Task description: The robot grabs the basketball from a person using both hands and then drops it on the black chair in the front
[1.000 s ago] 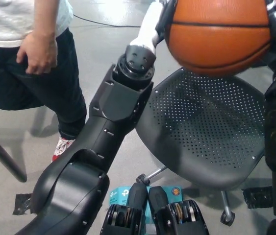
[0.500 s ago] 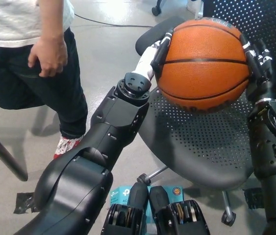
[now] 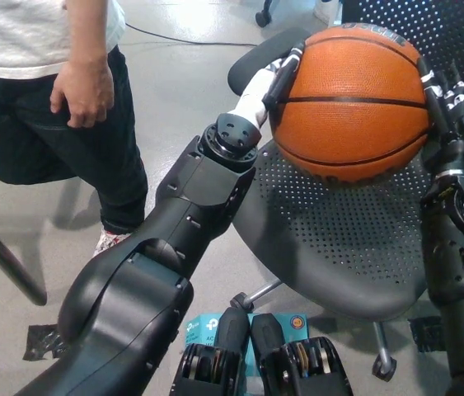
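Right now the basketball [image 3: 351, 99] is up off the black chair [image 3: 339, 247], pinched between the robot's two hands just above the perforated seat and in front of the chair's backrest. The white left hand [image 3: 271, 78] presses flat against the ball's left side, its dark-tipped fingers [image 3: 285, 74] curled onto the orange skin. The black right hand [image 3: 446, 107] cups the opposite side, fingers spread along the curve of the ball. So both hands are gripping the ball between them, neither one wrapped around it alone. I cannot say for sure whether the underside of the ball grazes the seat; it looks to hang just clear, casting a shadow on the dotted plastic.

Off to the robot's left a person [image 3: 42, 91] stands in a white top and dark trousers, one hand [image 3: 83, 91] hanging loosely at the hip, well apart from the ball. A red-and-white shoe [image 3: 108, 243] shows on the grey floor [image 3: 182, 91] beneath, and a dark cable [image 3: 174, 39] trails across the floor behind.
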Tool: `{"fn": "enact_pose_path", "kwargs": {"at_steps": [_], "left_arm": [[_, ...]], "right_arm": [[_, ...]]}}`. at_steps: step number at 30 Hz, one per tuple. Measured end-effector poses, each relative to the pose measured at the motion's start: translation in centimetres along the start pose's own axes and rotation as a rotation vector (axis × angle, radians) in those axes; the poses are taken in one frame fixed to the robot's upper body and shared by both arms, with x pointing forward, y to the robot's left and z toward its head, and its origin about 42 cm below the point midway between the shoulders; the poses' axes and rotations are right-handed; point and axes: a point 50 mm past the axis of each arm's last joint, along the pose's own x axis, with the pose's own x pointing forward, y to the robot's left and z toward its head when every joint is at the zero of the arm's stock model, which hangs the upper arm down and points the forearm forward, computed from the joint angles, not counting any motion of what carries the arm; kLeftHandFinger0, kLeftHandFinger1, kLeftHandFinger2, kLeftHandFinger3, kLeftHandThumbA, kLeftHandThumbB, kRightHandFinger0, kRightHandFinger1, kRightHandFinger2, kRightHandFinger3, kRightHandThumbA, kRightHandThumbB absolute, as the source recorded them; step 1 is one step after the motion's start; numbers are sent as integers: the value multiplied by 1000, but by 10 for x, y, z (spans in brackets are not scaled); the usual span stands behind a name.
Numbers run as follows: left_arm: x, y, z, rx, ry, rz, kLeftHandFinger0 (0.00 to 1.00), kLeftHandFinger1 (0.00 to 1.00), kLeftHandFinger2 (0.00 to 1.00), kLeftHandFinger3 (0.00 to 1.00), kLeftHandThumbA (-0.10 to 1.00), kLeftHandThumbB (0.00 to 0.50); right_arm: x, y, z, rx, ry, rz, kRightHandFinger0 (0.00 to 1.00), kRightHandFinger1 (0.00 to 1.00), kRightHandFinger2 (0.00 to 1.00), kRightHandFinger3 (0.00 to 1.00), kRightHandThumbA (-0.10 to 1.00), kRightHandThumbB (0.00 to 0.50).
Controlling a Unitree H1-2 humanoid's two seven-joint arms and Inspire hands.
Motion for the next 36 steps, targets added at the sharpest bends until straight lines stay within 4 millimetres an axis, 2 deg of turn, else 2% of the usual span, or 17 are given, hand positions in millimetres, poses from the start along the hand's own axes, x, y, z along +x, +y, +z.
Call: {"fn": "enact_pose_path", "kwargs": {"at_steps": [4, 6, 8, 9, 11, 12, 14, 15, 17, 21, 23, 25, 26, 29, 31, 36], "left_arm": [[-1, -5, -5, 10, 8, -7, 1000, 1000, 1000, 1000, 1000, 197], [-2, -9, -10, 10, 17, -13, 1000, 1000, 1000, 1000, 1000, 211], [-2, -11, -10, 7, 13, -18, 1000, 1000, 1000, 1000, 1000, 205], [-3, -13, -6, 5, -2, -25, 1000, 1000, 1000, 1000, 1000, 224], [-3, -14, 7, 1, -46, -34, 1000, 1000, 1000, 1000, 1000, 240], [-3, -13, 13, 0, -65, -35, 1000, 1000, 1000, 1000, 1000, 250], [-2, -6, 28, 0, -111, -34, 1000, 1000, 1000, 1000, 1000, 250], [-2, 0, 34, 1, -130, -31, 1000, 1000, 1000, 1000, 1000, 240], [-2, 18, 46, 1, -177, -17, 1000, 1000, 1000, 1000, 1000, 260], [-5, 60, 58, -1, -240, 23, 1000, 1000, 1000, 1000, 1000, 236], [-8, 79, 59, -9, -266, 41, 1000, 1000, 1000, 1000, 1000, 230], [-11, 88, 58, -21, -286, 44, 1000, 1000, 1000, 1000, 1000, 235], [-12, 91, 55, -28, -288, 42, 1000, 1000, 1000, 1000, 1000, 255], [-18, 94, 44, -38, -303, 31, 1000, 1000, 1000, 1000, 1000, 261], [-22, 96, 37, -42, -314, 24, 1000, 1000, 1000, 1000, 1000, 262], [-33, 100, 30, -39, -348, 10, 1000, 1000, 1000, 1000, 1000, 260]], "right_arm": [[-6, -1, -7, -108, 5, -49, 1000, 1000, 1000, 1000, 1000, 174], [-8, 0, -9, -155, 3, -72, 1000, 1000, 1000, 1000, 1000, 213], [-8, 1, -3, -194, -21, -89, 1000, 1000, 1000, 1000, 1000, 229], [-8, 2, 4, -213, -50, -96, 1000, 1000, 1000, 1000, 1000, 211], [-7, 5, 26, -232, -125, -106, 1000, 1000, 1000, 1000, 1000, 244], [-7, 5, 38, -237, -164, -109, 1000, 1000, 1000, 1000, 1000, 233], [-7, -1, 67, -249, -251, -120, 1000, 1000, 1000, 1000, 1000, 243], [-7, -3, 81, -255, -290, -124, 1000, 1000, 1000, 1000, 1000, 279], [-8, -14, 114, -277, -375, -137, 1000, 1000, 1000, 1000, 1000, 227], [-16, -31, 163, -306, -513, -143, 1000, 1000, 1000, 1000, 1000, 211], [-24, -34, 175, -309, -558, -137, 1000, 1000, 1000, 1000, 1000, 205], [-29, -36, 175, -309, -568, -132, 1000, 1000, 1000, 1000, 1000, 219], [-32, -36, 173, -309, -567, -127, 1000, 1000, 1000, 1000, 1000, 226], [-40, -37, 165, -310, -558, -113, 1000, 1000, 1000, 1000, 1000, 209], [-43, -35, 160, -306, -552, -103, 1000, 1000, 1000, 1000, 1000, 230], [-51, -25, 164, -303, -584, -64, 1000, 1000, 1000, 1000, 1000, 248]]}}
